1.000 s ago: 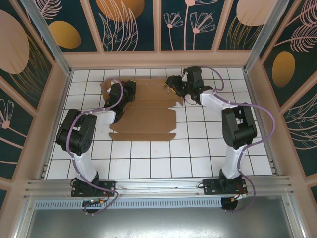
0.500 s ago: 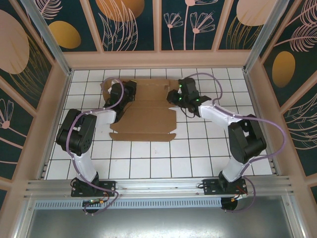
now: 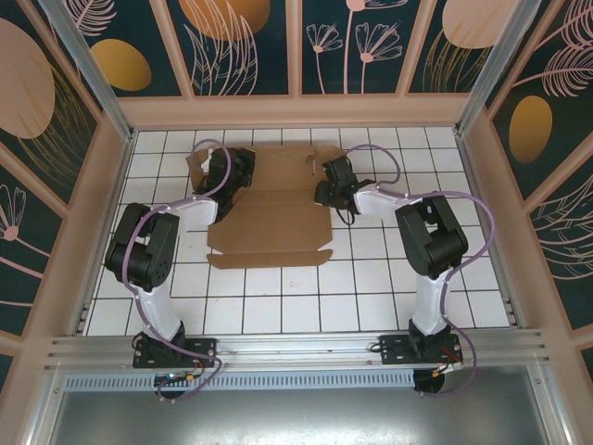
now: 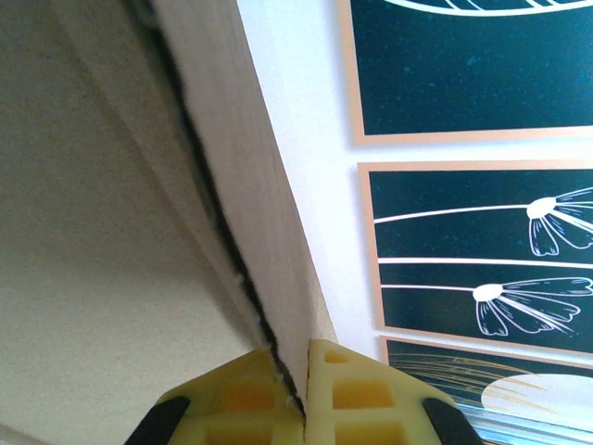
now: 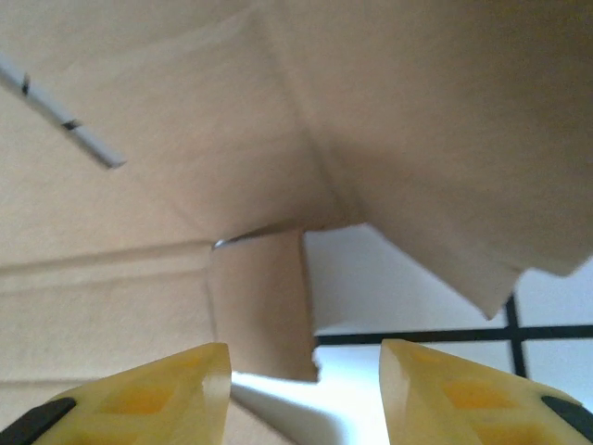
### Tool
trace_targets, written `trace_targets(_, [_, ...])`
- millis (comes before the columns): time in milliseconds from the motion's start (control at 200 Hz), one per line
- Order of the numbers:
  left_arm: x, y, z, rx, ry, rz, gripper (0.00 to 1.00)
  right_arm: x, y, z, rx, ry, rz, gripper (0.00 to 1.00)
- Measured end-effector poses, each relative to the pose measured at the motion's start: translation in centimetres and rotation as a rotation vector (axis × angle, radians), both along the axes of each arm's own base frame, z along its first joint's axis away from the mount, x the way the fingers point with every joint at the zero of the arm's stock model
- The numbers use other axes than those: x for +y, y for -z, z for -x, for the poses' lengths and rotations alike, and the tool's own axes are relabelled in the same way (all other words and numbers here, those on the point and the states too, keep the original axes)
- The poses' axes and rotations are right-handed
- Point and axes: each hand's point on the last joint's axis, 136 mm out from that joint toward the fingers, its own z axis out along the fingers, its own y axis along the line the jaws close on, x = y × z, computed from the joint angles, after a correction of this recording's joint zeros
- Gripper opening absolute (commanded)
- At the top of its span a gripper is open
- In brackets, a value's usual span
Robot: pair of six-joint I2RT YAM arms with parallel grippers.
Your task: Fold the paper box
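Swinging inward, the right hand (image 5: 306,375) now sits released at the paper box (image 3: 269,222) flap. Left hand (image 4: 304,399) pinches the opposite flap, anchoring it.

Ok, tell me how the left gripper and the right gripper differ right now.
The left gripper is shut, pinching an edge of the paper box; the right gripper stands open, gripping nothing. The left gripper is at the box's far left corner; the right gripper is at its right side, facing a small tab. Both are yellow-tipped and sit at the box's far half.
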Motion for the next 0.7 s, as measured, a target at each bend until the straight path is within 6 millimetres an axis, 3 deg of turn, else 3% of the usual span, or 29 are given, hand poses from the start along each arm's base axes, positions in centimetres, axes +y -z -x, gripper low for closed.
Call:
trace_targets(185, [0.0,0.0,0.0,0.000,0.000,0.000,0.00,0.4,0.9,-1.2,0.005,-0.031,-0.056,0.50])
trace_targets(420, [0.0,0.2,0.1,0.002,0.001,0.000,0.00,3.3,-0.9,-1.8,-0.030,-0.124,-0.226,0.43])
trace_targets(701, [0.0,0.1,0.5,-0.010,0.011,0.009,0.00,6.5,-2.5,-0.9,-0.032,-0.215,-0.378,0.40])
